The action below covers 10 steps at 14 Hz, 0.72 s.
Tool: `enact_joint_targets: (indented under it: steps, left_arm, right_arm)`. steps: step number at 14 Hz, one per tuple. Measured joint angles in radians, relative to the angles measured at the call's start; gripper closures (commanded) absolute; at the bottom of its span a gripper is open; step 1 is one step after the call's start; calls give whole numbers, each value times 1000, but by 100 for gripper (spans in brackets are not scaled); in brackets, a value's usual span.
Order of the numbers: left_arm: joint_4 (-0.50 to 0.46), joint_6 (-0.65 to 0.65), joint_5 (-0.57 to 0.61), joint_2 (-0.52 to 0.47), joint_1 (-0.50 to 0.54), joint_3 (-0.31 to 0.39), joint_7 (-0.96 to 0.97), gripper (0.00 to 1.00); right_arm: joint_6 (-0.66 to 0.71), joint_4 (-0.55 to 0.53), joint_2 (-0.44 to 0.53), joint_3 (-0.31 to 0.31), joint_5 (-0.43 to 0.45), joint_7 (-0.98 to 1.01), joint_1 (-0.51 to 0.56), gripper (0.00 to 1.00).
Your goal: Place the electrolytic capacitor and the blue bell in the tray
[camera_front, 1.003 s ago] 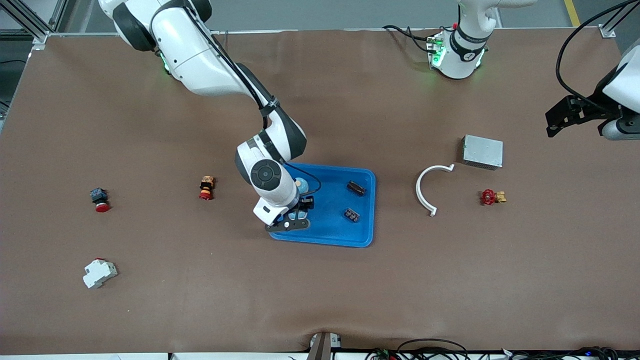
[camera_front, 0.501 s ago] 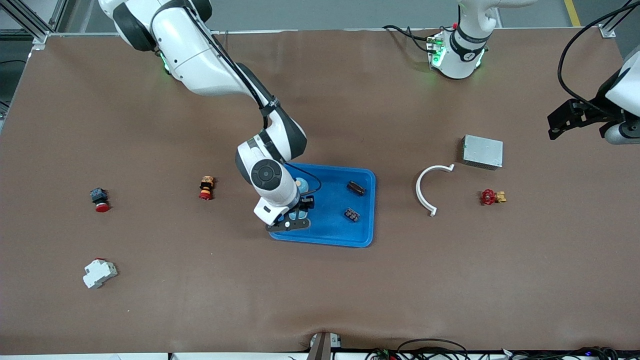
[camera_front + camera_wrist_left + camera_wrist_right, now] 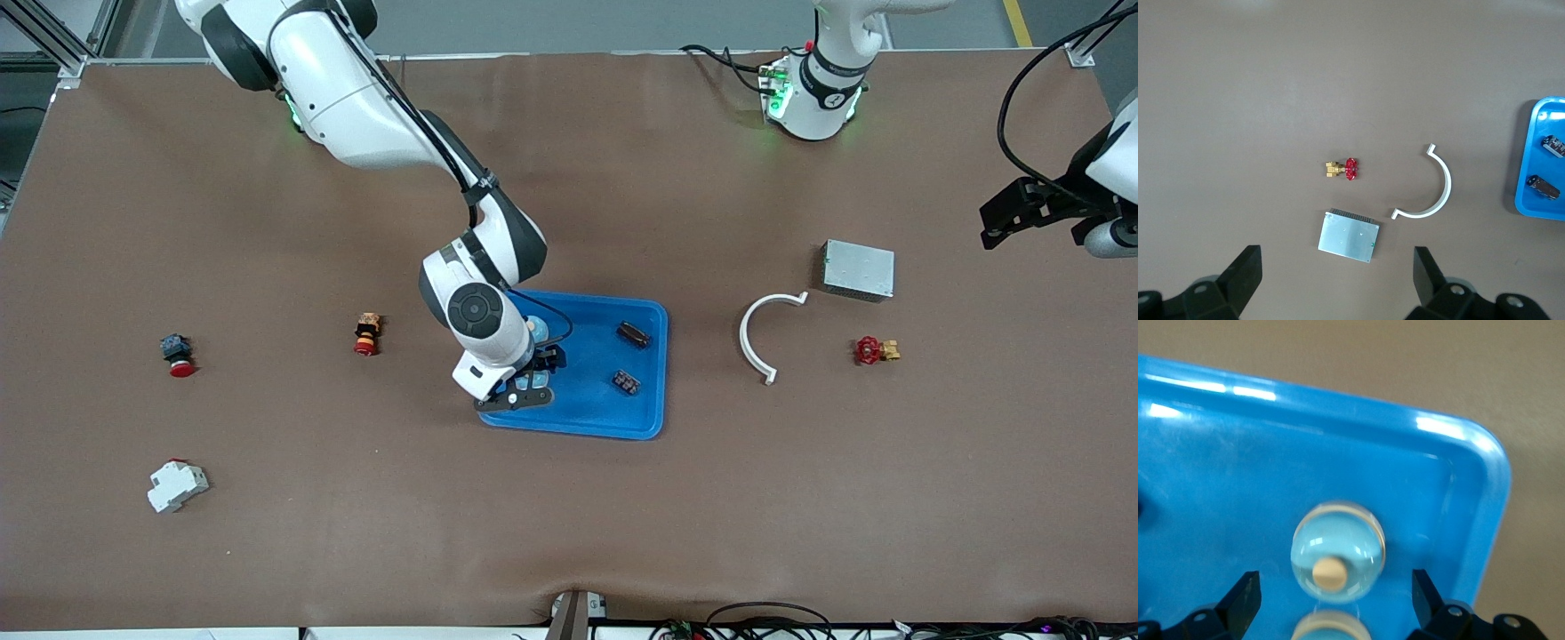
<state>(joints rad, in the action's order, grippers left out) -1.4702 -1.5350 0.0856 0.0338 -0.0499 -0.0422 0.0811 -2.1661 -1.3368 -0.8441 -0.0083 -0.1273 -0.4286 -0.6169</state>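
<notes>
The blue tray (image 3: 582,396) lies mid-table. In it are the blue bell (image 3: 537,327), a pale blue dome with a beige button, a dark cylindrical electrolytic capacitor (image 3: 633,334) and another small dark part (image 3: 626,382). My right gripper (image 3: 528,386) hovers low over the tray's corner, open and empty. In the right wrist view the bell (image 3: 1338,559) rests on the tray floor (image 3: 1225,493) between the open fingers of the right gripper (image 3: 1335,597), apart from both. My left gripper (image 3: 1009,213) waits open and empty above the left arm's end of the table.
A white curved clip (image 3: 756,342), a silver box (image 3: 858,269) and a red-handled valve (image 3: 876,349) lie toward the left arm's end. Two red-buttoned switches (image 3: 365,333) (image 3: 177,354) and a white breaker (image 3: 177,485) lie toward the right arm's end.
My left gripper has drifted slightly toward the left arm's end of the table. My right gripper has stayed over the tray, nearly still.
</notes>
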Motion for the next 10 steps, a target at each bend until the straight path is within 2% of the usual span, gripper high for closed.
enact_joint_targets:
  steps: [3,6,10]
  left_arm:
    - [0,0,0,2,0,0,0,0]
    - [0,1,0,5,-1,0,0,0]
    - [3,1,0,5,-1,0,0,0]
  right_arm:
    - [203,22,89,-1,0,0,0,0]
    - [374,3,232,-4,-3,0,0,0]
    - [406,-185,463,-12,-3,0,1,0]
